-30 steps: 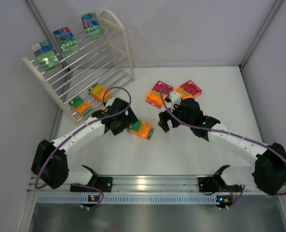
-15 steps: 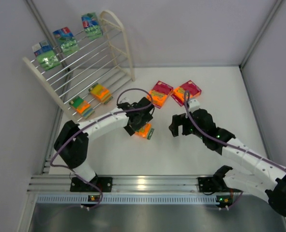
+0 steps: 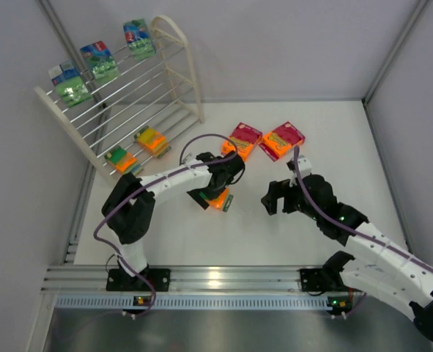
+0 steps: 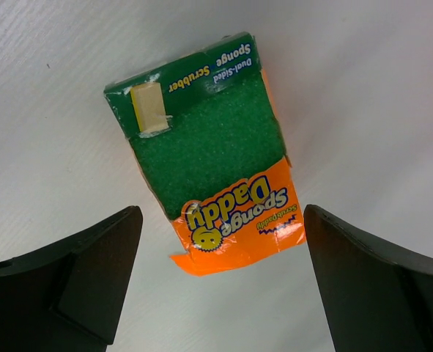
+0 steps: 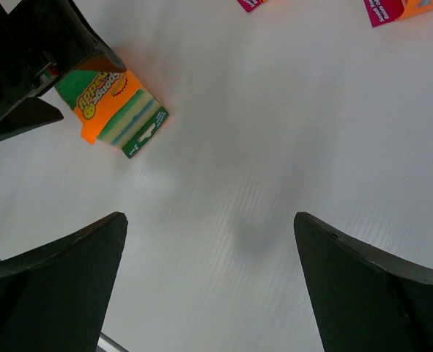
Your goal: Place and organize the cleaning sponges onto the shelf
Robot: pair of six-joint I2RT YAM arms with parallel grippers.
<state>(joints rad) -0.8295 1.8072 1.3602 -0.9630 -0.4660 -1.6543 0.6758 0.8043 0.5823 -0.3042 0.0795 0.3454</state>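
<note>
Eight cleaning sponges show from above. Three green packs [image 3: 100, 62] ride the upper rods of the shelf [image 3: 66, 126], and two orange packs [image 3: 152, 139] sit on its low tier. Two magenta-labelled packs [image 3: 239, 141] lie flat on the table [image 3: 333, 147], well apart from the shelf. One green-labelled orange pack [image 4: 209, 150] lies flat nearer the arms.

The left claw [image 4: 221, 209] hangs right over that last pack, jaws spread wide and gripping nothing. In its wrist view the pack's orange end lies between the two fingertips, clear of both, while the green end (its print reads upside down) reaches out beyond them.

The right claw [image 5: 209, 216] is likewise spread wide and empty, over bare table. The same pack lies off to one side of it, and the corners of the magenta pair lie beyond its tips.
</note>
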